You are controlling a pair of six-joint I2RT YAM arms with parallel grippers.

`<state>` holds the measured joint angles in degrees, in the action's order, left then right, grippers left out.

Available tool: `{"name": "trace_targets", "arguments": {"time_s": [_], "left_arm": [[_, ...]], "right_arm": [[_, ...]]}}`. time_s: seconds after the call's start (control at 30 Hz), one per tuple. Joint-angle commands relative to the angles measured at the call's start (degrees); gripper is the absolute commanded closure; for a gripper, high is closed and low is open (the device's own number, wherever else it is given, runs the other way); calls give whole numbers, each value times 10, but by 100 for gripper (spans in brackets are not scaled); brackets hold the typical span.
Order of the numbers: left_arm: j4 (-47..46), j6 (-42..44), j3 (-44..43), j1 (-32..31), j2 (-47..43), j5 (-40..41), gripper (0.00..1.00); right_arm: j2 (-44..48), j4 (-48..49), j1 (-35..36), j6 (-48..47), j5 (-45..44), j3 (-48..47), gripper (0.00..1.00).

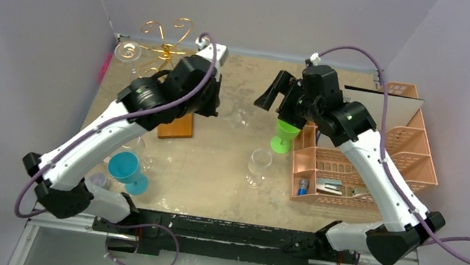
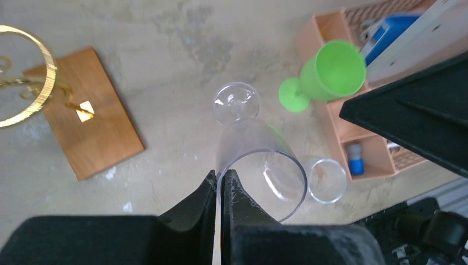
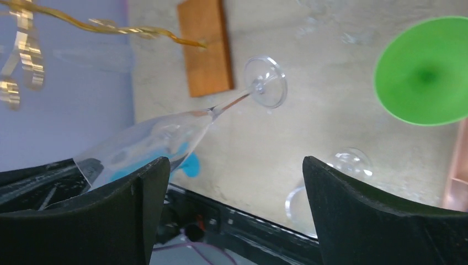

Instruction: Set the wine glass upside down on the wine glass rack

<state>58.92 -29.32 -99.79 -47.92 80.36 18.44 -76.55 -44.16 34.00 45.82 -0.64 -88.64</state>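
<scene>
Here, mottled beige tabletop [image 1: 214, 164], lilac walls [image 1: 269, 7]

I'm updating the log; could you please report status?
Left end effector shut on wine glass rim. Right end effector open, empty. Not yet on wine glass rack. No blocker seen.

Top view: most of the wine glass rack's [image 1: 164, 46] wooden base and the left gripper [image 2: 222, 178] are hidden under the left arm [image 1: 154, 98]; left wrist view: the rack is cut off by the left edge; right wrist view: the wine glass [image 3: 165, 132] bowl is partly covered by a right gripper [image 3: 234, 210] finger [image 3: 110, 215], and the green cup [image 3: 425, 72] is cropped at the right; the organiser's [image 1: 414, 156] contents are too small to tell.
</scene>
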Motion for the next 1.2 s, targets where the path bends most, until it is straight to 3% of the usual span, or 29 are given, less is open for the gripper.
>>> {"name": "trace_targets", "arguments": {"time_s": [0.0,0.2,0.5,0.83,1.17], "left_arm": [[-179,68,46,-1,-76,48,100],[-402,147,141,-1,-144,29,100],[-563,192,190,-1,-161,0,100],[-654,213,248,-1,-198,-36,100],[-674,204,276,-1,-221,-56,100]], "right_arm": [[4,66,-3,114,25,-60,8],[12,158,-3,299,15,-43,25],[7,257,-4,471,-24,-4,33],[-28,278,-8,522,-61,-26,36],[-47,264,-10,529,-67,-54,58]]}}
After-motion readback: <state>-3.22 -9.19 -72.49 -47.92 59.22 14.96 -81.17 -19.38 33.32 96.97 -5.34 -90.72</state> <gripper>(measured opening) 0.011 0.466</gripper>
